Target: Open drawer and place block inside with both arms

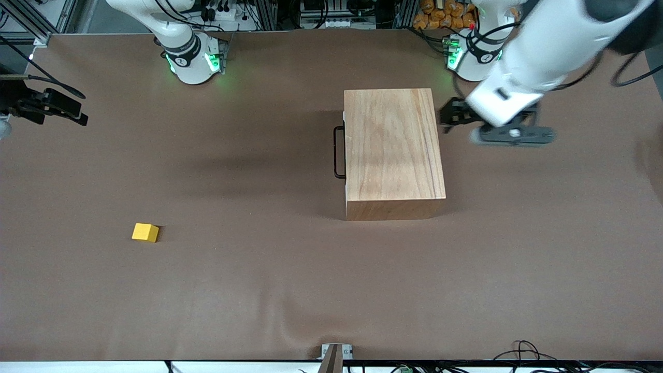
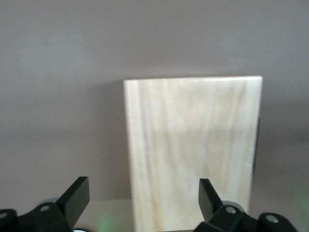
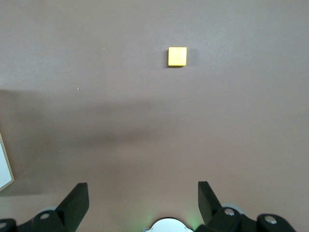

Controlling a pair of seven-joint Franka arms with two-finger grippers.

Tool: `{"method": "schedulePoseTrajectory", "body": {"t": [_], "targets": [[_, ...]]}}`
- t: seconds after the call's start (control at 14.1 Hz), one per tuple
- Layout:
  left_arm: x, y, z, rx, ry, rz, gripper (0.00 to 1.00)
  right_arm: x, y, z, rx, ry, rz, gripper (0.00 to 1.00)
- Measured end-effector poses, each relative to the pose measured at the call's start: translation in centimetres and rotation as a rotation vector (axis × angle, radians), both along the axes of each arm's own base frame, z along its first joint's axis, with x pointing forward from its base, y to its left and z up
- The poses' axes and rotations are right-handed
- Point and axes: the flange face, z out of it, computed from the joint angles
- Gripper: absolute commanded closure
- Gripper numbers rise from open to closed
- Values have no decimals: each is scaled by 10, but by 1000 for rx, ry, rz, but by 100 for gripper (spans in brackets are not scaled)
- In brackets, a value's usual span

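Drawer (image 1: 343, 150) shut in wooden box (image 1: 392, 150), block (image 1: 145, 232) outside on table (image 1: 259, 290); both claws (image 2: 144, 199) (image 3: 143, 199) spread, empty.

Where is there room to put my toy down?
Lots of bare table lies between the block and the box, and nearer the camera than both. It is tight only by the box's left-arm end, where the left gripper hangs.

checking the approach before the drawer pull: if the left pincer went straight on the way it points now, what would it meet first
Most likely the wooden box. In the left wrist view it fills the gap between the open left pincer fingers, with nothing between. The handle is on the box's face toward the right arm's end. Depth is unclear, so it might pass over the top.
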Motion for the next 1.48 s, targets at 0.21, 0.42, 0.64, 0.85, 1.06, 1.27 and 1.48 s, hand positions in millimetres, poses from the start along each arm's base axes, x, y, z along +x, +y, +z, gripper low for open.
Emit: {"method": "schedulePoseTrajectory", "body": {"t": [0.21,0.42,0.64,0.85,1.06,1.27,1.48], "targets": [[-21,-98,-35,39,3,35,0,2,0,-2,0,1,0,0],[-45,-182,-75,50,0,101,0,4,0,-6,0,1,-1,0],[-56,-236,-116,32,-32,90,0,7,-1,-19,0,13,-2,0],[-69,-270,-161,34,-31,45,0,10,-2,-30,0,22,-5,0],[-80,-288,-204,93,-41,22,0,12,-4,-31,-1,6,-10,0],[-96,-303,-232,184,-105,-4,0,16,-5,-39,-1,-9,-13,0],[-110,-313,-239,214,-138,-24,0,20,-6,-52,-3,-19,-17,0]]}}
